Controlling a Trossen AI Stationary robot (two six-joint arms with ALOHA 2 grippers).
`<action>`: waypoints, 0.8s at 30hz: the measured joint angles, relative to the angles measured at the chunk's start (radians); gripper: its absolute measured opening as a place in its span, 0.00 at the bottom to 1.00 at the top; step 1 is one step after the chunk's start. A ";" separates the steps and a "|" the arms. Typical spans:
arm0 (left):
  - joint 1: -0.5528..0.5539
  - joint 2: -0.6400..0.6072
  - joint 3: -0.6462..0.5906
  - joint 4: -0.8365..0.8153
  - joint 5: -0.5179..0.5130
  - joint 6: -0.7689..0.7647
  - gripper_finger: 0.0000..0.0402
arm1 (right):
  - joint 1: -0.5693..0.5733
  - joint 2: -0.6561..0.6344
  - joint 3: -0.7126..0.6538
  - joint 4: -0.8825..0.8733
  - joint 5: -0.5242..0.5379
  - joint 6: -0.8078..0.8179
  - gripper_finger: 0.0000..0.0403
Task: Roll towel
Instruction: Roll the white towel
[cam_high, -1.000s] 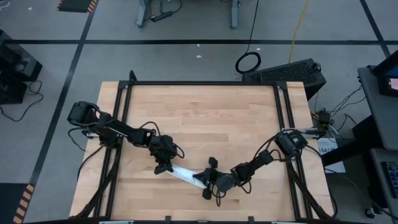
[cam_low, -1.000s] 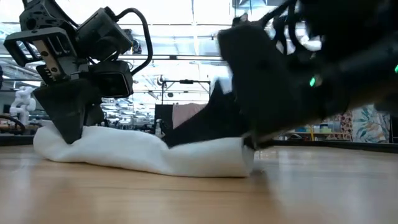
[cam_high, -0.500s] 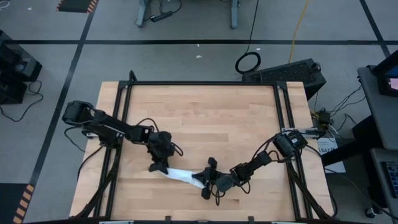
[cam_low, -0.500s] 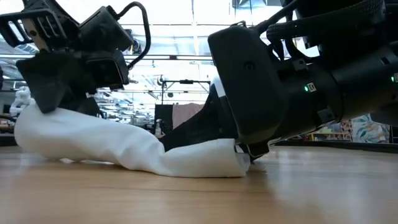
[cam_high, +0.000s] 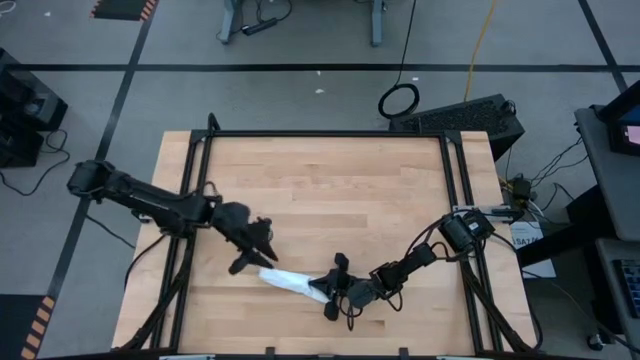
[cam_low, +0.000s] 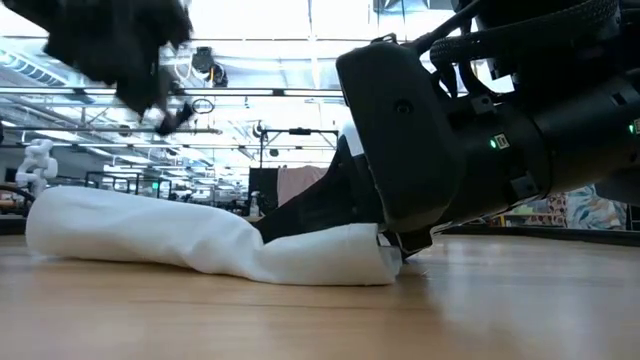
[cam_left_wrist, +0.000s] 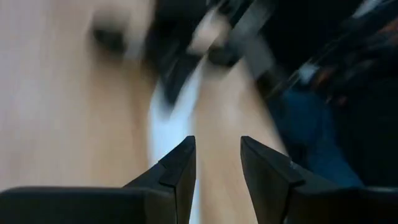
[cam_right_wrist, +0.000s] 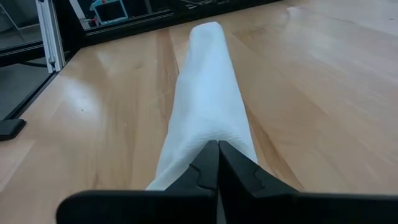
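Bare bench (cam_high: 330, 185) is seen ahead of both end effectors, across the far half, where passage is unhindered. The near strip is blocked by the rolled towel (cam_high: 288, 281), laid between the left end effector (cam_high: 252, 252) and the right end effector (cam_high: 330, 292). The towel's end below the raised left end effector is left uncovered; its other end is covered by the right end effector.

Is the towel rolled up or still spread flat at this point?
Rolled up: the towel lies as a long narrow roll on the table, with the right pincer shut at one end.
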 joint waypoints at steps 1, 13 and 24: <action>-0.034 -0.002 -0.004 0.079 -0.026 0.014 0.32 | 0.000 0.000 0.000 0.000 0.000 0.001 0.00; -0.366 0.319 -0.011 0.383 -0.597 0.112 0.32 | 0.001 0.000 0.000 0.006 -0.002 -0.028 0.00; -0.435 0.433 -0.011 0.202 -0.761 -0.067 0.32 | 0.007 0.000 0.000 0.008 -0.003 -0.046 0.00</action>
